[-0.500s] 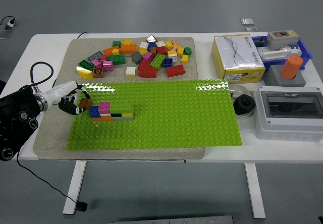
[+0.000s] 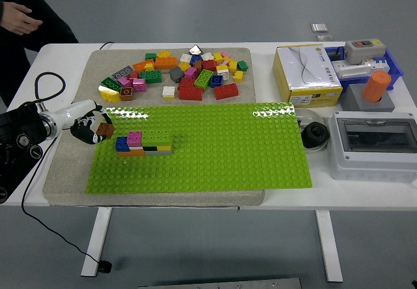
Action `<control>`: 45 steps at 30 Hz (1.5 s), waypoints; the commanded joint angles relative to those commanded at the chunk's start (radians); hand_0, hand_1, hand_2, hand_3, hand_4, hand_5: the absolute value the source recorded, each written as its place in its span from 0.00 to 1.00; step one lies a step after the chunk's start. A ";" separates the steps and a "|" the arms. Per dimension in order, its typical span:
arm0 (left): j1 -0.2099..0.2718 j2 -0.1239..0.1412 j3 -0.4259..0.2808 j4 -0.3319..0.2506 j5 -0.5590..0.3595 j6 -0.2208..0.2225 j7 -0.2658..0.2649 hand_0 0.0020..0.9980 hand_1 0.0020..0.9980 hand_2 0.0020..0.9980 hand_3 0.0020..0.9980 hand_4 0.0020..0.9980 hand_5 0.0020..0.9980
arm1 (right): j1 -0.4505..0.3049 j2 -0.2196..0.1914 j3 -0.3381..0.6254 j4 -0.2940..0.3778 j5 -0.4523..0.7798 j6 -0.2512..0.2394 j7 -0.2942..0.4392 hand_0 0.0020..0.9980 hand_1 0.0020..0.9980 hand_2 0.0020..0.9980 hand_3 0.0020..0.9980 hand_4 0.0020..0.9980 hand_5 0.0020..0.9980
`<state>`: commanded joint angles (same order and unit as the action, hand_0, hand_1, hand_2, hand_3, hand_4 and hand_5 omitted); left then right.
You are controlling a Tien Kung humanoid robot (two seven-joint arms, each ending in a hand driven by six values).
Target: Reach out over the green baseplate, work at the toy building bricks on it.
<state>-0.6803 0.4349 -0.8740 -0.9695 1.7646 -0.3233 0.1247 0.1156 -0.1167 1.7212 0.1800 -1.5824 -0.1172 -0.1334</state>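
A green baseplate point(image 2: 221, 149) lies on a grey mat. A small block of joined bricks point(image 2: 144, 142) stands on its left part: blue, pink, green, yellow, black and orange. My left hand point(image 2: 91, 129) is at the plate's left edge, fingers curled around a brown brick point(image 2: 106, 131), just left of the block and apart from it. A pile of loose coloured bricks point(image 2: 182, 74) lies on the mat behind the plate. My right hand is not in view.
A yellow box point(image 2: 306, 75), a blue tray point(image 2: 365, 61), an orange cap on a grey block point(image 2: 374, 88) and a grey electrical box point(image 2: 374, 144) stand at the right. A black round object point(image 2: 316, 135) lies by the plate's right edge. A person's hand point(image 2: 19, 19) is at the top left.
My left hand with the brown brick has drawn back slightly left, away from the block. A person has come into view at the top left.
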 joint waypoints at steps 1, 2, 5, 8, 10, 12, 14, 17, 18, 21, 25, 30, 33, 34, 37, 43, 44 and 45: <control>0.006 0.008 -0.009 -0.018 -0.006 -0.011 0.011 0.16 0.00 0.07 0.52 0.67 0.00 | -0.001 0.000 0.002 0.000 -0.001 -0.001 0.001 0.62 0.39 0.57 0.71 0.69 0.86; 0.012 0.015 -0.019 -0.037 -0.010 -0.021 0.021 0.16 0.00 0.07 0.52 0.67 0.00 | -0.002 -0.001 0.004 0.000 -0.001 -0.001 0.001 0.62 0.39 0.57 0.71 0.69 0.86; 0.034 0.034 -0.056 -0.106 -0.023 -0.063 0.072 0.16 0.00 0.07 0.52 0.67 0.00 | -0.006 -0.002 0.013 0.000 -0.008 -0.002 0.002 0.62 0.39 0.57 0.71 0.69 0.86; 0.056 0.039 -0.089 -0.166 -0.020 -0.087 0.126 0.16 0.00 0.07 0.51 0.67 0.00 | -0.009 -0.002 0.023 0.000 -0.019 -0.001 0.002 0.62 0.39 0.56 0.71 0.69 0.86; 0.072 0.036 -0.112 -0.210 -0.014 -0.094 0.166 0.16 0.00 0.07 0.51 0.67 0.00 | -0.011 -0.002 0.029 0.000 -0.026 -0.001 0.001 0.62 0.39 0.56 0.71 0.69 0.86; 0.085 0.032 -0.129 -0.248 -0.011 -0.101 0.200 0.16 0.00 0.07 0.50 0.66 0.00 | -0.013 -0.001 0.032 0.000 -0.029 0.000 0.001 0.62 0.38 0.55 0.71 0.69 0.86; 0.094 0.029 -0.139 -0.278 -0.009 -0.109 0.225 0.16 0.00 0.07 0.50 0.66 0.00 | -0.015 -0.001 0.034 0.000 -0.032 0.001 0.001 0.62 0.38 0.55 0.71 0.69 0.86; 0.102 0.018 -0.152 -0.307 -0.006 -0.119 0.259 0.16 0.00 0.07 0.50 0.66 0.00 | -0.017 0.000 0.038 0.000 -0.038 0.004 0.000 0.62 0.38 0.55 0.71 0.69 0.86; 0.103 0.013 -0.156 -0.309 -0.005 -0.122 0.268 0.16 0.00 0.07 0.50 0.66 0.00 | -0.018 0.000 0.039 0.000 -0.039 0.004 0.001 0.62 0.38 0.55 0.71 0.69 0.86; 0.106 -0.011 -0.171 -0.300 0.004 -0.134 0.298 0.16 0.00 0.07 0.50 0.66 0.00 | -0.020 0.001 0.044 0.000 -0.046 0.006 0.001 0.62 0.38 0.55 0.71 0.69 0.86; 0.110 -0.041 -0.196 -0.282 0.014 -0.153 0.328 0.16 0.00 0.08 0.50 0.66 0.00 | -0.025 0.002 0.047 0.000 -0.052 0.006 0.004 0.62 0.38 0.55 0.71 0.69 0.86; 0.123 -0.080 -0.254 -0.272 0.030 -0.185 0.370 0.15 0.00 0.07 0.48 0.64 0.00 | -0.030 0.001 0.051 0.000 -0.060 0.005 0.008 0.62 0.38 0.54 0.71 0.69 0.86; 0.146 -0.113 -0.314 -0.283 0.047 -0.200 0.397 0.15 0.00 0.07 0.48 0.64 0.00 | -0.033 0.000 0.054 0.000 -0.063 0.004 0.011 0.62 0.38 0.54 0.71 0.69 0.86; 0.152 -0.121 -0.327 -0.287 0.052 -0.201 0.402 0.15 0.00 0.07 0.48 0.64 0.00 | -0.034 0.000 0.054 0.000 -0.064 0.004 0.012 0.62 0.38 0.54 0.71 0.69 0.86; 0.171 -0.148 -0.368 -0.302 0.072 -0.204 0.419 0.15 0.00 0.07 0.47 0.65 0.00 | -0.036 -0.001 0.057 0.000 -0.066 0.003 0.015 0.62 0.38 0.53 0.71 0.69 0.86; 0.198 -0.187 -0.402 -0.348 0.107 -0.201 0.448 0.15 0.00 0.07 0.47 0.65 0.00 | -0.039 0.000 0.065 0.000 -0.079 0.004 0.018 0.63 0.38 0.53 0.71 0.69 0.86; 0.199 -0.190 -0.402 -0.353 0.110 -0.200 0.450 0.15 0.00 0.07 0.47 0.65 0.00 | -0.039 0.000 0.066 0.000 -0.080 0.004 0.018 0.63 0.38 0.53 0.71 0.69 0.86; 0.200 -0.192 -0.401 -0.357 0.111 -0.200 0.451 0.15 0.00 0.07 0.47 0.65 0.00 | -0.039 0.000 0.067 0.000 -0.082 0.004 0.018 0.63 0.38 0.53 0.71 0.69 0.86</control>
<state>-0.4798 0.2426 -1.2754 -1.3261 1.8760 -0.5236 0.5760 0.0771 -0.1172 1.7884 0.1800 -1.6645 -0.1132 -0.1151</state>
